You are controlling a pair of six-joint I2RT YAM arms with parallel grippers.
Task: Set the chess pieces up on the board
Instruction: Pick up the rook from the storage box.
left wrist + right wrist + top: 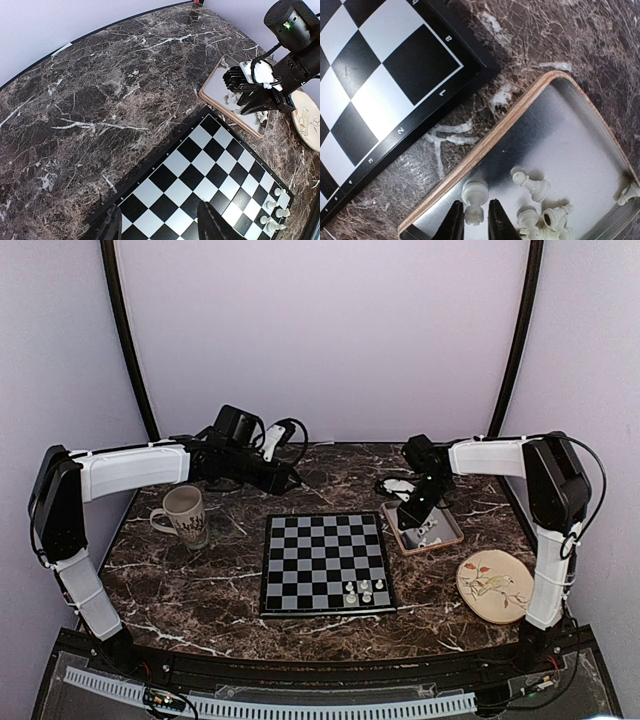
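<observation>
A dark marble surface (200,580) veined with white sits in front of pale lilac walls (320,330). It carries a mug (185,515) at the left, the board (322,560) in the middle, and a tray (485,150) and a bird-painted plate (480,602) at the right. A few chess pieces (362,592) stand at the board's near right corner; more lie heaped in the tray. The left claw (160,227) hangs above the board's far edge, fingers apart, holding nothing. The right claw (475,215) is down in the tray, fingers close on either side of one piece (474,197); I cannot tell whether they press on it.
</observation>
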